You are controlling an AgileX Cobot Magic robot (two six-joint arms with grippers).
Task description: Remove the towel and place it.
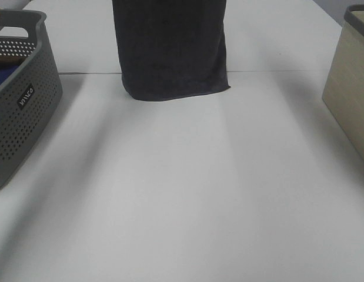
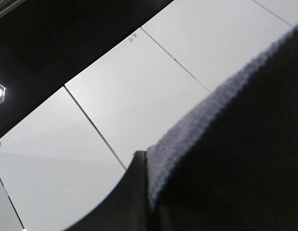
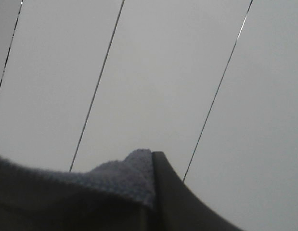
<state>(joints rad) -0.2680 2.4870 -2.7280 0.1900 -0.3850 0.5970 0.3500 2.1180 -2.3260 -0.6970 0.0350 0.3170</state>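
Where the white table fills most of the exterior high view, a seam is seen running across its far part. The towel, dark charcoal and folded into a broad hanging panel, is seen at the top middle of that view, its upper part cut off by the frame edge. Its lower hem is seen a little below the table seam in the view; whether the hem touches the tabletop cannot be told. A grey perforated basket is set at the left edge of the table, well apart from the towel, and a beige box is set at the right edge. A blue cloth is seen inside the basket.

In the left wrist view the left gripper is pressed together on the towel, whose terry edge is held against a dark finger; the other finger is hidden by the cloth. In the right wrist view the right gripper is likewise pinched on a corner of the towel, which is pressed against one dark finger. Pale panels with thin dark seams are seen behind both.
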